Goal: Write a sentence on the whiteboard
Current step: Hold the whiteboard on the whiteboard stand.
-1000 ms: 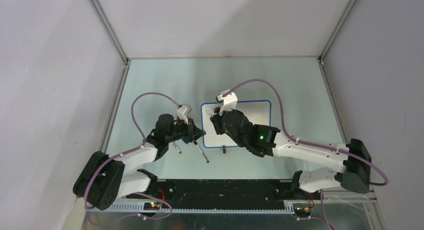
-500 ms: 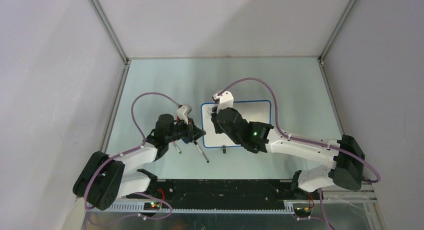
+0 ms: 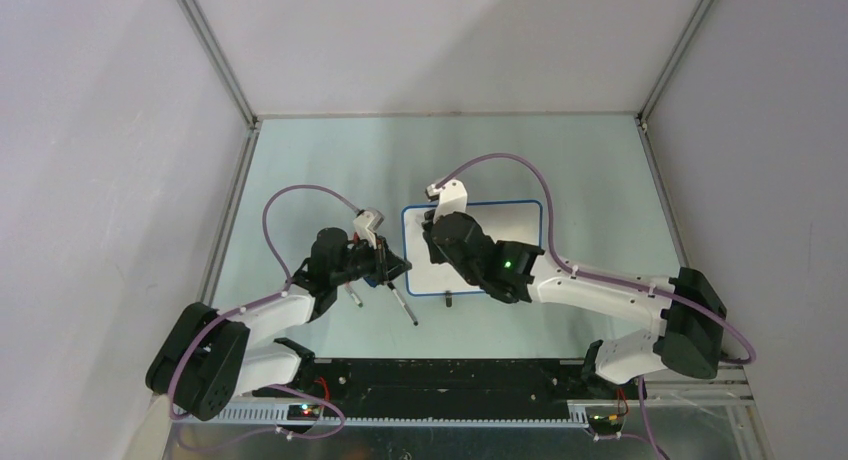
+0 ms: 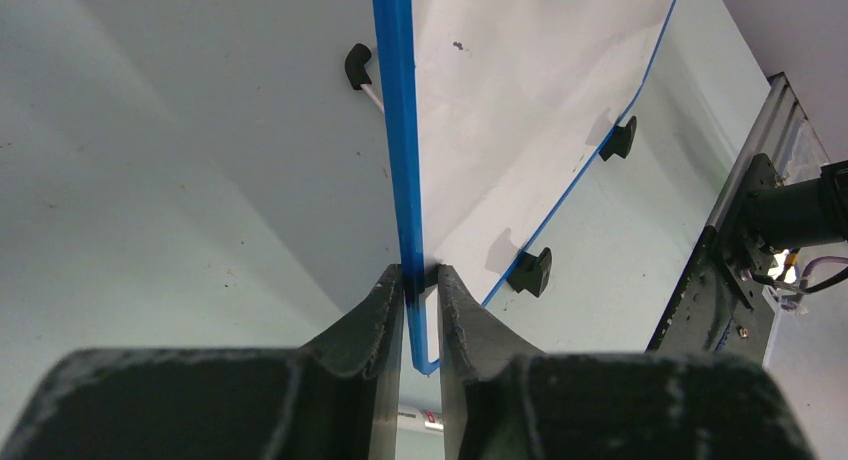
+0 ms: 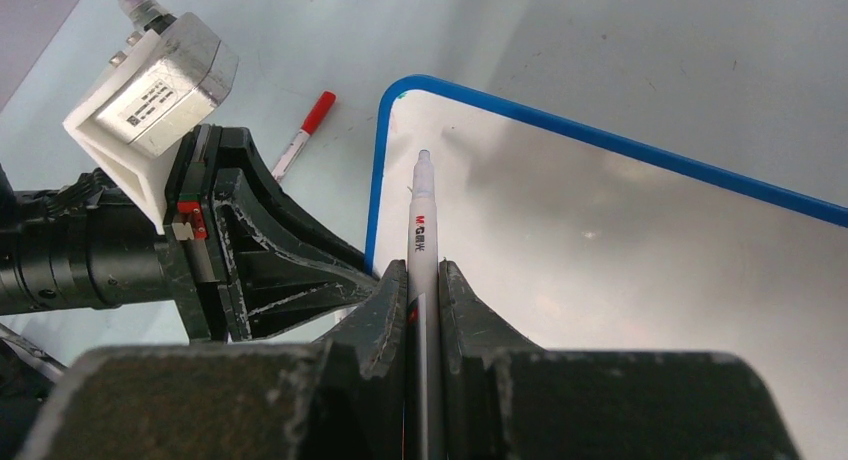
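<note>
Left wrist: left pincer (image 4: 421,280) pinches whiteboard's (image 4: 520,100) blue rim, board stretching ahead; right wrist: right pincer (image 5: 424,280) clamped on white marker (image 5: 421,220), tip ahead over board; barrel reads "M&G".

We count one whiteboard (image 3: 510,225), and on its long edge two black clip feet, a farther foot (image 4: 620,138) and a nearer foot (image 4: 530,270). Markers number four: one white marker (image 5: 424,215) in the right hand (image 5: 422,270), plus three loose on the tabletop (image 3: 330,160), one red-capped and two at about eight o'clock from the board, a left marker (image 3: 352,296) and a right marker (image 3: 404,306). Arms number two, the left arm (image 3: 260,315) and the right arm (image 3: 600,295), so hands number two, counting the left hand (image 4: 420,275). We count two purple cables, a left cable (image 3: 300,188) and a right cable (image 3: 500,161), and one green light (image 3: 507,264).
</note>
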Robot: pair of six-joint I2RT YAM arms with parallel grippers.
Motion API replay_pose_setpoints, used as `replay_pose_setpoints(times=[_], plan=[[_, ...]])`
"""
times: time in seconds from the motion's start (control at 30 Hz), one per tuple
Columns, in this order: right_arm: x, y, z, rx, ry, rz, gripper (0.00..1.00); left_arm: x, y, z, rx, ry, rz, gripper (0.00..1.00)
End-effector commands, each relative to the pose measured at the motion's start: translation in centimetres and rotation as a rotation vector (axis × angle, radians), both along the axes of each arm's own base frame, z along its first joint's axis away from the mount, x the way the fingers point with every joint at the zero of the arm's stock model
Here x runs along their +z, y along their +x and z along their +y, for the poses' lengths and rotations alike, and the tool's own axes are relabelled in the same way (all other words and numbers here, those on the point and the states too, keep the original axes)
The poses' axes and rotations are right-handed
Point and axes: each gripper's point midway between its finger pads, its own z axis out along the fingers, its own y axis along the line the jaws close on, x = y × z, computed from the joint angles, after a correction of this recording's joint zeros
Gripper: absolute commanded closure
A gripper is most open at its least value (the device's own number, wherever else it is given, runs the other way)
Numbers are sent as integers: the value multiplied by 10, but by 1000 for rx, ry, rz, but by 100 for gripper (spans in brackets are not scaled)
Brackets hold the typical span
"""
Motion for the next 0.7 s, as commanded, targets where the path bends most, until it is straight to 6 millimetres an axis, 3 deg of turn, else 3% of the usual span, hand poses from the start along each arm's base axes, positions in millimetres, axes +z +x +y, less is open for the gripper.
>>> replay_pose_setpoints(times=[0.0,0.67], plan=[[28,12,9,-25,80,-46,100,12,6,-2,-2,-5,-61,80],[24,19,14,-16,90,-43,100,11,7,-1,4,1,-63,80]])
